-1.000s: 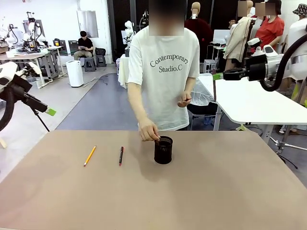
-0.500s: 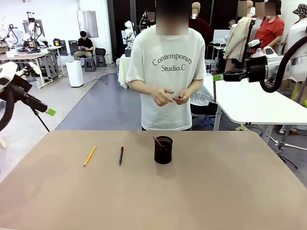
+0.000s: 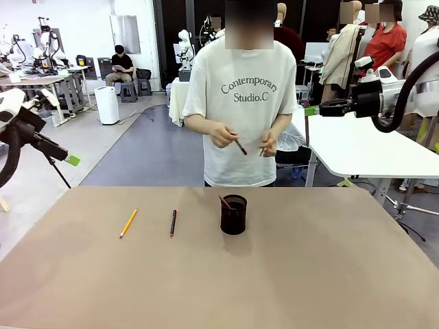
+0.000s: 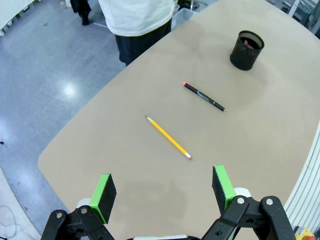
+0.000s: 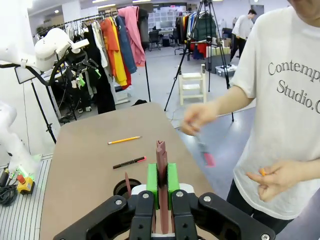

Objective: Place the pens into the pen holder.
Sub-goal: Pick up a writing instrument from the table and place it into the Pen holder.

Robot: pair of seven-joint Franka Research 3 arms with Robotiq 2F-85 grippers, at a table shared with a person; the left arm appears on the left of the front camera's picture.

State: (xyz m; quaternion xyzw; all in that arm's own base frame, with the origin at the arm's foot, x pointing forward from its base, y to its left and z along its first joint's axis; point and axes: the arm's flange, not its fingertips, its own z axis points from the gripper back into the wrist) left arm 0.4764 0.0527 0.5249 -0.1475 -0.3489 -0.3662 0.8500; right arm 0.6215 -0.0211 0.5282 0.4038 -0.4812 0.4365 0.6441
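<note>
Left tool (image 4: 164,189): one, jaws spread wide with nothing between the green pads (image 4: 106,190). You see it above the lower-left edge of the tabletop (image 4: 260,150) in its wrist view, and at the left border of the front view (image 3: 70,160), clear of the surface. Right tool (image 5: 162,171): one, jaws narrowed hard onto a thin reddish-brown stick (image 5: 161,152) that stands up between its pads; you cannot tell whether it is a pen. In the front view this tool (image 3: 309,110) sits at upper right, off beyond the tabletop. Pen holder (image 3: 233,215): one, black mesh, upright, just right of centre in the front view and at upper right in the left wrist view (image 4: 246,51). Pens, five counted. One reddish-brown pen (image 3: 224,201) leans inside the holder, its end above the rim. One orange-yellow pencil (image 3: 128,223) lies flat at centre-left. One dark pen with red ends (image 3: 173,223) lies flat between the pencil and the holder, apart from both. One dark pen with red (image 3: 240,146) is in one of the person's hands and a thin orange one in the other, raised above the holder at chest height, upper centre of the frame. In the left wrist view the pencil (image 4: 168,138) lies at centre, with the dark pen (image 4: 204,96) up and to its right.
</note>
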